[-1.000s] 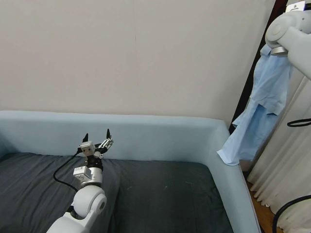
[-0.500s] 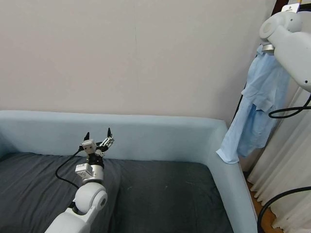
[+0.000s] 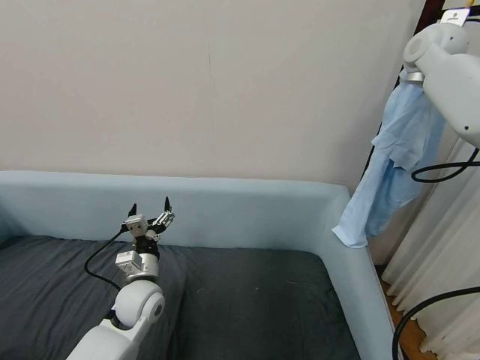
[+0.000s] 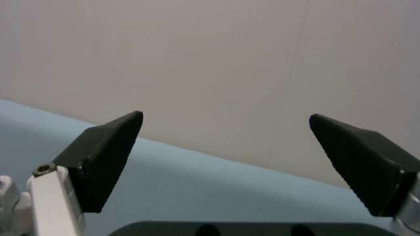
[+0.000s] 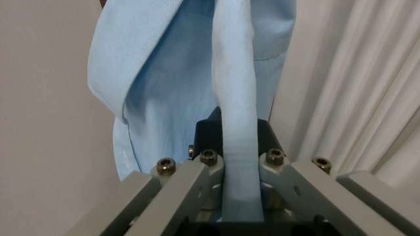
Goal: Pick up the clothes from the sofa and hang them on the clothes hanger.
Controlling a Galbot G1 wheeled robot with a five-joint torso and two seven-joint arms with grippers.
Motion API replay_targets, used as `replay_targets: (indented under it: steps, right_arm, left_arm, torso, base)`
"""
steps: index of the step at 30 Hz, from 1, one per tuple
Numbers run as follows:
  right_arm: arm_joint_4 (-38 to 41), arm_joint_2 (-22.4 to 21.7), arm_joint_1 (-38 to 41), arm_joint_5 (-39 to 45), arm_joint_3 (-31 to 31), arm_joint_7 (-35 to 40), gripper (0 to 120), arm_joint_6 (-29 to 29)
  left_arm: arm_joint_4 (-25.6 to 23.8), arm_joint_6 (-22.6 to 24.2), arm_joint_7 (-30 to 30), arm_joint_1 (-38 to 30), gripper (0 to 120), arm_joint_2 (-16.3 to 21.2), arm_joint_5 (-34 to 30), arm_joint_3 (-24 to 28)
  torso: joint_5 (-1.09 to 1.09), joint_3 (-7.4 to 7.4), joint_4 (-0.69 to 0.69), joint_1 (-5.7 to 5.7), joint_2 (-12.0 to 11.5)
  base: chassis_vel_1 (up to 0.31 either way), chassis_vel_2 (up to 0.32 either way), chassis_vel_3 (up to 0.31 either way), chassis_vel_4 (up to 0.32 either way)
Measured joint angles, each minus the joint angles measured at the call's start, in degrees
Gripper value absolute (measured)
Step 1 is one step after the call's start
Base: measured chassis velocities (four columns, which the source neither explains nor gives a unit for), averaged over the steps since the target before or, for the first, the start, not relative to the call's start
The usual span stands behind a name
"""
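The white left arm lies at 7 o'clock, its left gripper (image 3: pixel 150 208) upright, jaws wide apart. Raised at 2 o'clock, the right gripper (image 5: pixel 239 164) clamps a light blue cloth shirt (image 5: pixel 237 88).

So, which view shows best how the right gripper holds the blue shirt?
The right wrist view: a fold of the blue shirt clamped in the right gripper. The head view gives the whole shirt hanging, grip hidden. The left gripper, idle over the sofa, views the wall.

shirt (image 3: pixel 401 142) top behind right arm (image 3: pixel 450 67), sofa (image 3: pixel 225 206) cropped
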Motion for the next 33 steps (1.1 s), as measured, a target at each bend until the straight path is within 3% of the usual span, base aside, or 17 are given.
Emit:
replay_targets:
  steps: [14, 27, 33]
  right_arm:
    - [-3.83, 0.49, -3.45, -10.03, 2.45, -6.97, 1, 7.35]
    - [-4.56, 0.39, -4.42, -12.18, 4.15, -9.42, 1, 8.02]
    - [-3.82, 0.37, -4.42, -11.83, 4.35, -9.16, 19, 7.03]
  left_arm:
    - [0.86, -0.14, -0.06, -0.68, 100, 0.38, -0.06, 0.76]
    - [1.78, -0.18, -0.11, -1.0, 100, 0.62, 0.05, 1.5]
    - [1.91, -0.18, -0.14, -1.32, 100, 0.85, 0.04, 1.9]
  torso:
    - [0.01, 0.0, -0.01, 0.0, 0.0]
    - [0.01, 0.0, -0.01, 0.0, 0.0]
    - [0.0, -0.01, -0.01, 0.0, 0.0]
  base:
    - [0.0, 0.0, 0.0, 0.0]
    - [0.0, 0.0, 0.0, 0.0]
    - [0.0, 0.0, 0.0, 0.0]
